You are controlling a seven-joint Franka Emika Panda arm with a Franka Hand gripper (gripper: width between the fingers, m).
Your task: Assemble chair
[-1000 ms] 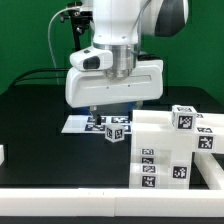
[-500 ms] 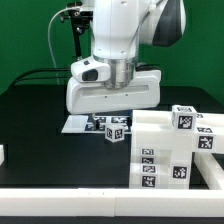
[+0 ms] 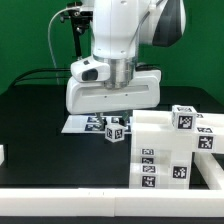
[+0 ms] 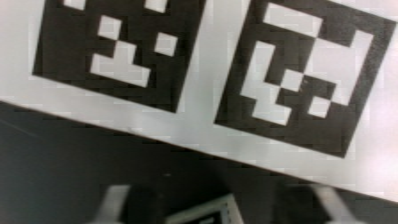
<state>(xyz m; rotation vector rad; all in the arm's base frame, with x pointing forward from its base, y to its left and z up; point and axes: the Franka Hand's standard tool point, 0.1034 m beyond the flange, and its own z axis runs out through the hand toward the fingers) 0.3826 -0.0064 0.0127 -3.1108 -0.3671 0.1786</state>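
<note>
A glossy white robot arm hangs low over a black worktop, its broad white hand housing hiding most of the fingers in the exterior view. Only their dark lower ends show beneath the housing, and they stand apart.

Just behind the fingers lies the thin flat white marker board, its row of black-and-white tags partly covered by the arm. Just below the fingertips, resting at the board's near edge, is one small matte white cube-like chair piece with a square black-and-white tag on each of the two faces that show. Whether the fingers touch it cannot be told.

The rest of the chair sits to the fingers' side toward the exterior view's right and nearer the camera: a cluster of matte white blocky plastic chair pieces, with long bars and slab-like blocks packed together. About ten tags can be counted on them, a few on top and most on the front faces. How many separate pieces make up the cluster cannot be told.

The wrist view, blurred and very close, shows two large black-and-white tags on a white surface, a dark band beyond it, and pale shapes at the frame's edge.
</note>
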